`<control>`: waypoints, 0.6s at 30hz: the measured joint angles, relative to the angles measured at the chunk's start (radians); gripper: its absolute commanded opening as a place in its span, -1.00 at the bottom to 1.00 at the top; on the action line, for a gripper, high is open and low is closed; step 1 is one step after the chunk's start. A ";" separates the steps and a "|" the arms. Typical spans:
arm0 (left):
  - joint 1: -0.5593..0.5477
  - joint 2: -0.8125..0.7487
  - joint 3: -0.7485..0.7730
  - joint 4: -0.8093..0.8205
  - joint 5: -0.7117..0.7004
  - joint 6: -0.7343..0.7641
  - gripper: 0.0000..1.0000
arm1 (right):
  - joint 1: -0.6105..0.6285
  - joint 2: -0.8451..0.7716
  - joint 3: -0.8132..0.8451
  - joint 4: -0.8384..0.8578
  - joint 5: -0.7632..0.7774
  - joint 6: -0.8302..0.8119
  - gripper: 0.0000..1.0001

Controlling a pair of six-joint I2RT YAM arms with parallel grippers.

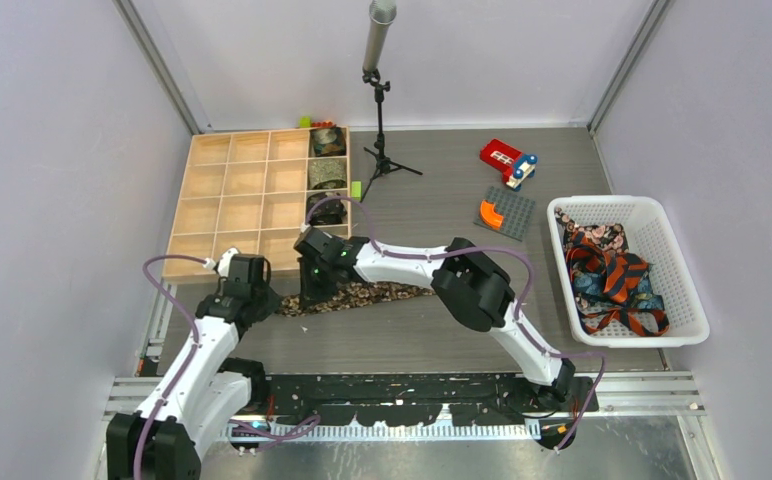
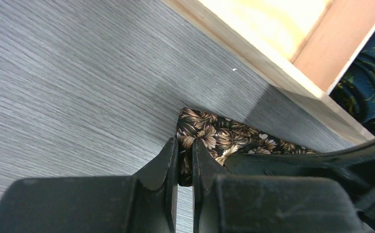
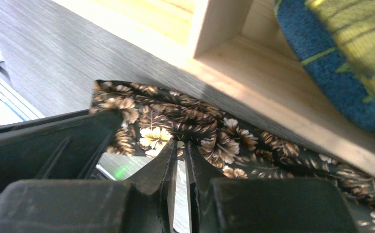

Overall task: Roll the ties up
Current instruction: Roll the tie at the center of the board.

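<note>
Because a loose first turn spoils the whole coil, the left gripper, pinched shut on the end of the tie, should fold that end squarely over itself while the right gripper pins the cloth flat beside it. The right fingers stand almost closed with their tips at the fabric; whether they nip it I cannot tell. The tie is dark brown with tan flowers. It lies flat on the tabletop left of centre, along the near wall of the wooden tray, its other end tapering toward the middle.
</note>
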 measured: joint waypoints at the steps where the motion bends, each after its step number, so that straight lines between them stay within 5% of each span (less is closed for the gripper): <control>1: 0.000 -0.003 0.006 -0.002 0.000 0.004 -1.00 | 0.000 0.008 0.000 0.004 -0.004 0.002 -0.68; 18: 0.000 0.023 0.116 -0.045 0.023 0.064 -1.00 | 0.000 0.029 0.028 0.090 -0.080 0.028 -0.68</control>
